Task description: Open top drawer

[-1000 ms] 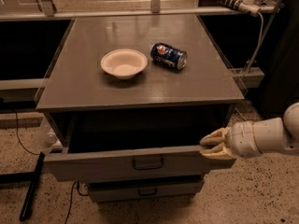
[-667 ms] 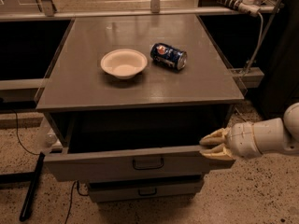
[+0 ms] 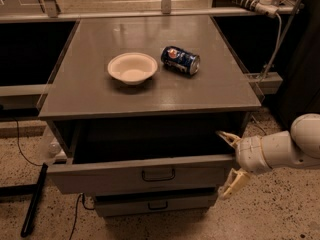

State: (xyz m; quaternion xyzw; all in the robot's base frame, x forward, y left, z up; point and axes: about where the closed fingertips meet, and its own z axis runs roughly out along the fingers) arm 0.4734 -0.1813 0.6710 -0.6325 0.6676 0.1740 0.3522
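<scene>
The tabletop (image 3: 150,96) is smooth grey sheet with a dull sheen, catching soft light toward the upper middle. The top drawer (image 3: 110,176), lower centre, has a matt grey front and a small dark handle (image 3: 158,174). The bowl (image 3: 132,68) looks like matt off-white paper or foam. The can (image 3: 180,60) is glossy printed metal. The tool (image 3: 230,160), lower right at the drawer's end, has smooth, cream, plastic-looking fingers (image 3: 234,183) spread apart. The floor (image 3: 280,214) is speckled and stone-like.

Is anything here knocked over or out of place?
The soda can lies on its side beside the bowl; no spill shows. The top drawer is pulled out, the gripper open at its right end.
</scene>
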